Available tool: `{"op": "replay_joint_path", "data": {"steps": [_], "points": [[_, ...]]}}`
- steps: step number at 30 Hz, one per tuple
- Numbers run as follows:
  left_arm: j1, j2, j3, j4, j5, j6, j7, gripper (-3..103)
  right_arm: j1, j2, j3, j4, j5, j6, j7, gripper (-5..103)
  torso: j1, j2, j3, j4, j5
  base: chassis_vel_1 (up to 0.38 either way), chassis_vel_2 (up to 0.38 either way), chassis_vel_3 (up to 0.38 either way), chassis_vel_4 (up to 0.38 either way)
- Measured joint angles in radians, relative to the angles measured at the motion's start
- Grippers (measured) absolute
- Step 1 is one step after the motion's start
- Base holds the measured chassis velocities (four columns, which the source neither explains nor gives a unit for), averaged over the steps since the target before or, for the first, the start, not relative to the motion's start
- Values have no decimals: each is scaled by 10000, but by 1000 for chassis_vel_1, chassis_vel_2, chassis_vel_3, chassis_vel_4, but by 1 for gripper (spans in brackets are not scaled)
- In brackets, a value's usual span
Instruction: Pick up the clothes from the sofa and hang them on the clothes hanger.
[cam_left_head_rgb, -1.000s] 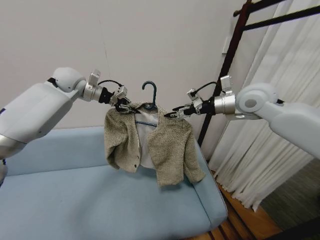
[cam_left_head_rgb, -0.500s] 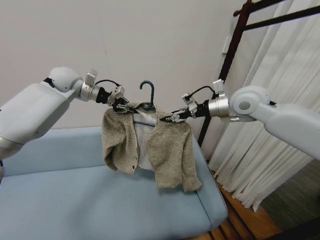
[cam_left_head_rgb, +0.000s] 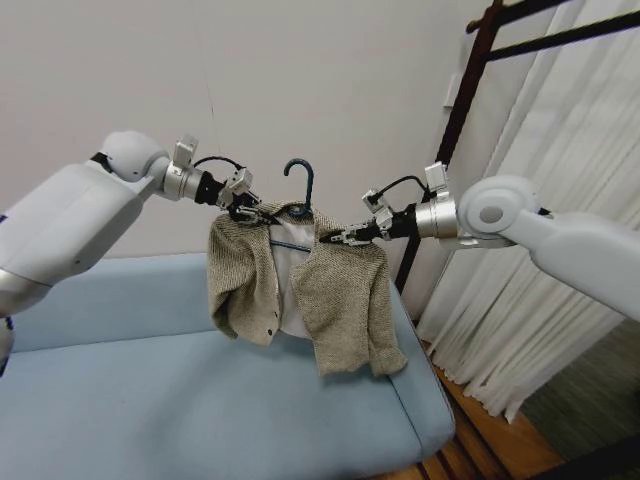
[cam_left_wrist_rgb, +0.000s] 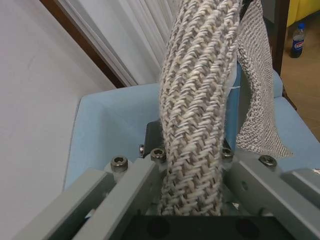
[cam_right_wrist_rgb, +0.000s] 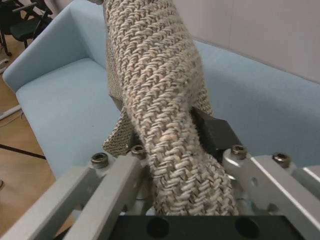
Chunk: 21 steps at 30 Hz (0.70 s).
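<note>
One claw carries the load. On the left, the left claw (cam_left_head_rgb: 245, 207) is clenched on one shoulder of the beige herringbone-knit cardigan (cam_left_head_rgb: 335, 300). Its wrist view shows a thick fold of knit pinched between the fingers; I cannot tell whether the hanger arm is also inside the grip. The cardigan hangs open-fronted on a dark blue plastic hanger (cam_left_head_rgb: 300, 190), hook up and free, in the air above the light blue fabric sofa (cam_left_head_rgb: 150, 400) and clear of the cushions. The right claw (cam_left_head_rgb: 337, 237) is still closing on the other shoulder, with knit bunched between its fingers likewise. The dark brown clothes rack (cam_left_head_rgb: 462, 95) stands further right, well apart from the hook.

Judgement: the step in hand is taking hold of the other shoulder with the right claw.
- Keep both claws at equal height, so the hanger sits level and no shoulder slides off.
- Hold the spacing fixed, since pulling apart would stretch the weave.
</note>
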Motion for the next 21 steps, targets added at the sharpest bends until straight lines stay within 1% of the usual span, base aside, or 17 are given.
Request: {"op": "replay_joint_path", "data": {"steps": [1, 2, 4, 12, 14, 15, 16, 17, 19, 20, 21], "points": [[-34, -10, 28, 0, -2, 1, -24, 8, -2, -28, 5, 31, 11, 3, -6, 15, 0, 0, 0, 0, 0, 0, 0, 0, 0], [-34, -10, 28, 0, -2, 1, -24, 8, -2, -28, 5, 31, 11, 3, -6, 15, 0, 0, 0, 0, 0, 0, 0, 0, 0], [-91, -34, 71, -9, -16, 1, -76, 8, -5, -78, 12, 56, 13, 7, -14, 9, -1, 0, 0, 0, 0, 0, 0, 0, 0], [-182, -120, 153, 1, -45, 2, -261, 8, -18, -196, 37, 141, 11, 59, 6, 9, -1, 0, 0, 0, 0, 0, 0, 0, 0], [-216, -164, 213, -6, -71, 8, -496, 8, -25, -261, 58, 222, 46, 91, 110, 9, 0, 0, 0, 0, 0, 0, 0, 0, 0], [-232, -175, 230, -10, -75, 13, -553, 5, -32, -284, 68, 252, 54, 110, 138, 9, 0, 0, 0, 1, 0, 0, 0, 0, 0], [-251, -183, 246, -10, -88, 28, -614, 9, -41, -308, 72, 291, 60, 134, 155, 8, 0, 0, 0, 0, 0, 0, 0, 0, 0], [-251, -183, 246, -10, -88, 28, -614, 9, -41, -308, 72, 291, 60, 134, 155, 8, 0, 0, 0, 0, 0, 0, 0, 0, 0], [-318, -199, 294, -35, -100, 31, -737, 19, -96, -401, 111, 430, 77, 225, 279, 7, 0, 0, 0, 1, 1, 0, 0, 0, 0], [-336, -203, 311, -47, -103, 32, -789, 19, -131, -434, 159, 482, 96, 241, 339, 7, 0, 0, 0, 1, 0, 0, 0, 0, 0], [-363, -204, 333, -64, -106, 37, -859, 24, -203, -479, 248, 558, 114, 257, 444, 7, -1, 0, 0, 1, 0, 0, 0, 0, 0]]}}
